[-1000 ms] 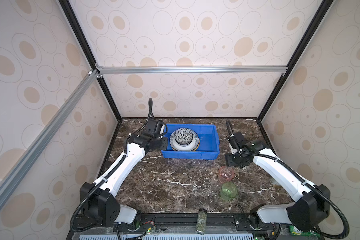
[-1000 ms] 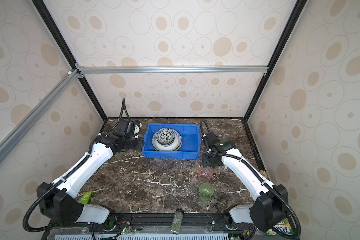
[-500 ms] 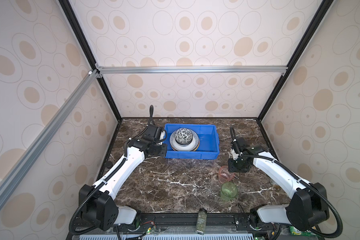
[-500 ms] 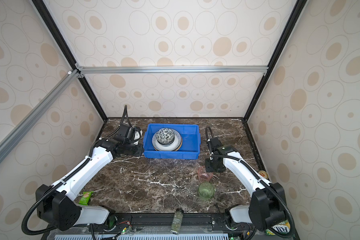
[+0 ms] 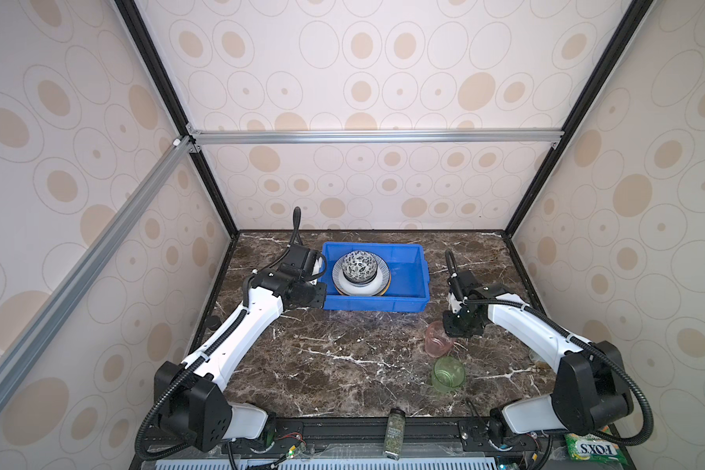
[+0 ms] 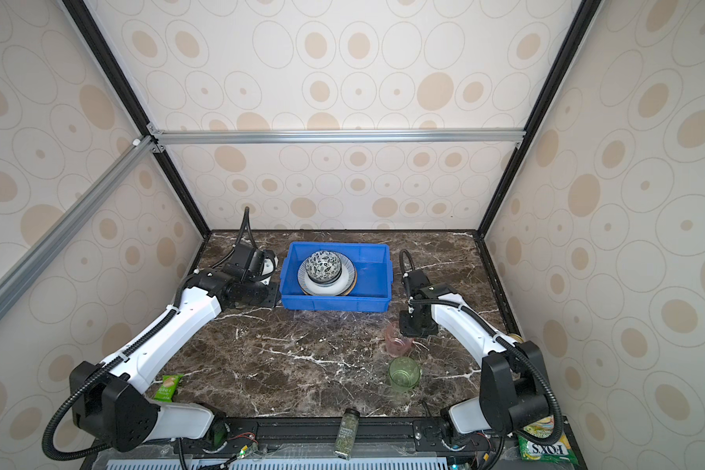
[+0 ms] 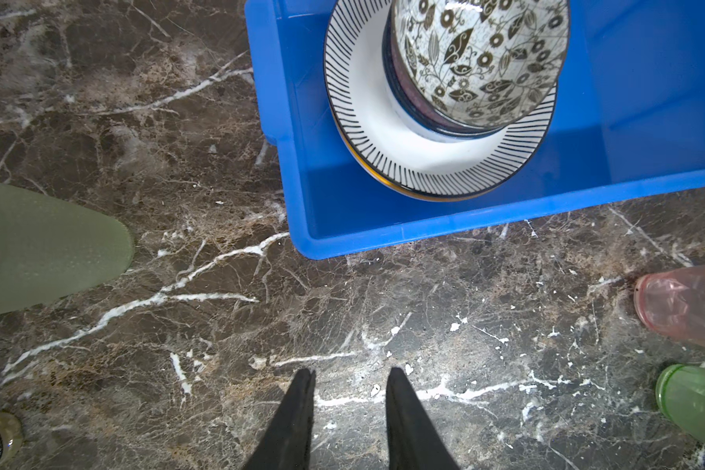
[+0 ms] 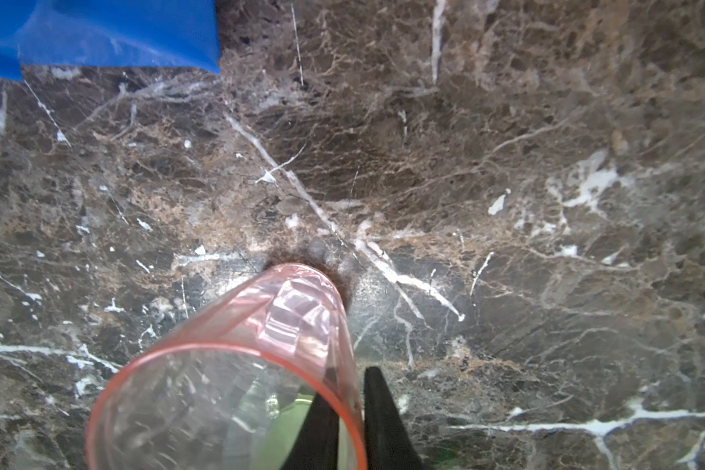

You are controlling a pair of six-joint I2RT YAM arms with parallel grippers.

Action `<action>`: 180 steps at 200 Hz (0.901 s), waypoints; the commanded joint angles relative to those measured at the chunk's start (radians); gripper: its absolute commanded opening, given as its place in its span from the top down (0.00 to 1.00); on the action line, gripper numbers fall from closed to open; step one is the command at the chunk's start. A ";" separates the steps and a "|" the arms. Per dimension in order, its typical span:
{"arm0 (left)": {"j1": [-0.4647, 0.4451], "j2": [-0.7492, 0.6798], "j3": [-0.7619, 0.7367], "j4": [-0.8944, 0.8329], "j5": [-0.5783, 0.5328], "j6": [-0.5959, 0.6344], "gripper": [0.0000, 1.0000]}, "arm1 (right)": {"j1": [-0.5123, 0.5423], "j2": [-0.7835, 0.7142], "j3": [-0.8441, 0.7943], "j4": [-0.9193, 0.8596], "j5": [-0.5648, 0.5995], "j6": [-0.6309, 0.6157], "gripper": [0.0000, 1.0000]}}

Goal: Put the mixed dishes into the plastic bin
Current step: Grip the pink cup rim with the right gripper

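Right wrist view has the right gripper (image 8: 344, 384) set on the rim of the pink cup (image 8: 261, 346): one black finger is inside the mouth, the other is outside, and the wall is caught in the narrow gap between them. It looks like a firm pinch, though the inner finger shows only through the tinted plastic. The cup's base meets the marble table (image 8: 505, 162), and I cannot tell whether it has left the surface.

In both top views the pink cup (image 5: 438, 339) (image 6: 397, 339) stands right of centre, near of the blue bin's right end. The green cup (image 5: 447, 374) (image 6: 403, 374) sits just nearer on the table, outside the bin.

The plastic bin (image 5: 375, 303) (image 6: 334, 303) sits at the far middle. In its left half a leaf-pattern bowl (image 5: 360, 266) (image 7: 477, 61) is stacked on a striped-rim plate (image 5: 361, 288) (image 7: 383, 134), with more dishes sandwiched under them.

Left wrist view shows the left gripper (image 7: 351, 370) partly open and holding nothing, over bare marble just outside the bin's near-left corner (image 7: 383, 236).

A spice jar (image 5: 395, 433) lies at the near edge, and a green snack packet (image 6: 167, 386) lies near left.
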State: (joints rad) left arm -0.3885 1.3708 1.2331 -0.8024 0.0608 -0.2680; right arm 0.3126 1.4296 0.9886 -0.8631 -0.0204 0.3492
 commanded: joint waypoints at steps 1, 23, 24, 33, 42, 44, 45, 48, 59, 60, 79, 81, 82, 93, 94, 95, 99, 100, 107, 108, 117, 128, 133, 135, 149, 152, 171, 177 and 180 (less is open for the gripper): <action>-0.007 -0.015 0.052 -0.034 -0.024 0.010 0.68 | -0.006 0.019 -0.007 0.005 0.003 -0.006 0.93; -0.007 -0.013 0.052 -0.033 -0.027 0.010 0.68 | -0.006 0.021 0.010 0.005 0.003 -0.004 1.00; -0.007 -0.013 0.051 -0.032 -0.027 0.011 0.68 | -0.006 0.021 0.010 0.005 0.003 -0.004 1.00; -0.007 -0.013 0.047 -0.032 -0.029 0.009 0.68 | -0.006 0.020 0.020 0.001 0.005 -0.001 1.00; -0.007 -0.013 0.041 -0.029 -0.030 0.011 0.68 | -0.006 0.018 0.030 -0.003 0.005 0.000 1.00; -0.006 -0.013 0.040 -0.028 -0.030 0.011 0.68 | -0.006 0.016 0.035 -0.005 0.006 0.001 1.00; -0.007 -0.012 0.040 -0.029 -0.030 0.011 0.68 | -0.006 0.015 0.036 -0.006 0.005 0.001 1.00; -0.007 -0.013 0.039 -0.028 -0.032 0.011 0.68 | -0.006 0.014 0.039 -0.008 0.006 0.003 1.00; -0.007 -0.014 0.033 -0.026 -0.033 0.012 0.68 | -0.006 0.010 0.055 -0.016 0.006 0.006 1.00; -0.007 -0.015 0.033 -0.026 -0.033 0.013 0.68 | -0.006 0.010 0.059 -0.019 0.005 0.006 1.00; -0.007 -0.016 0.026 -0.021 -0.035 0.016 0.68 | -0.006 0.009 0.088 -0.040 0.002 0.008 1.00; -0.007 -0.016 0.025 -0.020 -0.035 0.016 0.68 | -0.006 0.010 0.089 -0.041 0.002 0.008 1.00; -0.007 -0.016 0.025 -0.020 -0.035 0.017 0.68 | -0.006 0.010 0.091 -0.042 0.002 0.008 1.00; -0.007 -0.015 0.023 -0.016 -0.035 0.019 0.68 | -0.006 0.014 0.111 -0.060 0.003 0.005 1.00; -0.007 -0.015 0.023 -0.015 -0.035 0.020 0.68 | -0.005 0.015 0.113 -0.063 0.002 0.004 1.00; -0.006 -0.015 0.023 -0.015 -0.035 0.021 0.68 | -0.005 0.015 0.113 -0.063 0.002 0.004 1.00; -0.007 -0.015 0.022 -0.014 -0.035 0.022 0.68 | -0.005 0.015 0.120 -0.067 0.002 0.005 1.00; -0.007 -0.015 0.022 -0.014 -0.035 0.022 0.68 | -0.006 0.015 0.120 -0.068 0.002 0.004 1.00; -0.007 -0.015 0.020 -0.013 -0.035 0.024 0.68 | -0.004 0.013 0.130 -0.076 0.001 0.005 1.00; -0.007 -0.015 0.020 -0.012 -0.035 0.024 0.68 | -0.004 0.013 0.130 -0.076 0.000 0.005 1.00; -0.008 -0.013 0.017 -0.010 -0.035 0.027 0.68 | -0.005 0.007 0.140 -0.085 -0.001 0.009 1.00; -0.007 -0.012 0.014 -0.006 -0.032 0.029 0.68 | -0.003 -0.002 0.152 -0.093 -0.006 0.015 1.00; -0.007 -0.011 0.013 -0.004 -0.031 0.031 0.68 | -0.002 -0.008 0.158 -0.097 -0.011 0.018 1.00; -0.007 -0.009 0.011 -0.003 -0.030 0.030 0.68 | -0.001 -0.011 0.161 -0.098 -0.012 0.020 1.00; -0.007 -0.006 0.009 0.002 -0.028 0.033 0.68 | 0.001 -0.031 0.177 -0.107 -0.039 0.022 1.00; -0.007 -0.005 0.009 0.003 -0.027 0.034 0.68 | 0.002 -0.035 0.182 -0.111 -0.044 0.022 1.00; -0.007 0.001 0.011 0.008 -0.026 0.041 0.68 | 0.013 -0.060 0.222 -0.142 -0.047 0.022 1.00; -0.007 0.002 0.011 0.010 -0.026 0.041 0.68 | 0.020 -0.067 0.238 -0.151 -0.043 0.024 1.00; -0.007 0.002 0.012 0.011 -0.026 0.041 0.68 | 0.024 -0.068 0.248 -0.155 -0.040 0.024 1.00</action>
State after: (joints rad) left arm -0.3889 1.3708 1.2438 -0.7990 0.0387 -0.2604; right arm 0.3164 1.4158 1.1625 -0.9558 -0.0494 0.3599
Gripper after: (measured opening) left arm 0.317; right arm 0.056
